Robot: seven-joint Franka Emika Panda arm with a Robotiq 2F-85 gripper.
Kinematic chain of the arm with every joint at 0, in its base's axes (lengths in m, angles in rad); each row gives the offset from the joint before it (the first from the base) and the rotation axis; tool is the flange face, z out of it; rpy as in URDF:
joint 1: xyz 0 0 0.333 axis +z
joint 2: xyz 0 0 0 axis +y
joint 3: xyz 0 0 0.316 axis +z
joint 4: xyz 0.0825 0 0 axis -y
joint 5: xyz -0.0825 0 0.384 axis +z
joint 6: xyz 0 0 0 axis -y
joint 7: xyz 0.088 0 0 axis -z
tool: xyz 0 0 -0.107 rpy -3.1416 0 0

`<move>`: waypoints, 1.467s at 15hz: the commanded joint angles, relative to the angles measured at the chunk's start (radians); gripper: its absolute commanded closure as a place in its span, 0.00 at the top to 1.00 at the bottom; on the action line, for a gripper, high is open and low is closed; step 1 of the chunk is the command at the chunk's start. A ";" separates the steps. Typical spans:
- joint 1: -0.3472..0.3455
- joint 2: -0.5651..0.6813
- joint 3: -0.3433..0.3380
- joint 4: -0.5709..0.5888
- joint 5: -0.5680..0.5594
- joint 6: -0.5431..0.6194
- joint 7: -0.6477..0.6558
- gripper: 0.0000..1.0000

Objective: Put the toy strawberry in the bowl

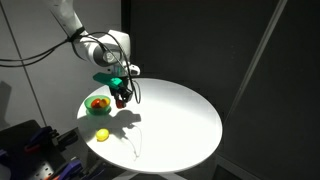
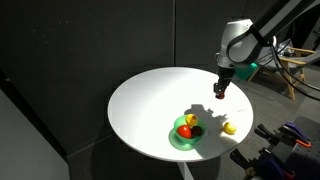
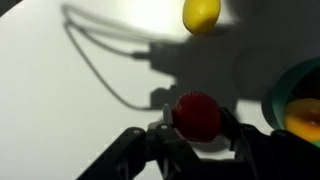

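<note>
The wrist view shows the tool [image 3: 198,122] clamping the toy strawberry [image 3: 198,110] — bowl [image 3: 278,86] at 3 o'clock (partly cropped).

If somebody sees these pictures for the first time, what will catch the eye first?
The round white table stands out against the dark room, with the bright green bowl near its edge. In the wrist view, the gripper holds the red toy strawberry, and a yellow toy fruit lies on the table beyond.
</note>
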 commanded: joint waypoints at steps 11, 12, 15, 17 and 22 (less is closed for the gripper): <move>0.100 -0.041 0.064 -0.004 -0.019 -0.025 0.007 0.23; 0.108 -0.044 0.063 -0.005 -0.029 -0.029 0.015 0.23; 0.127 -0.048 0.063 -0.006 -0.070 -0.032 0.031 0.23; 0.140 -0.047 0.066 -0.007 -0.096 -0.036 0.040 0.23; 0.144 -0.059 0.102 -0.018 -0.052 -0.066 -0.021 0.23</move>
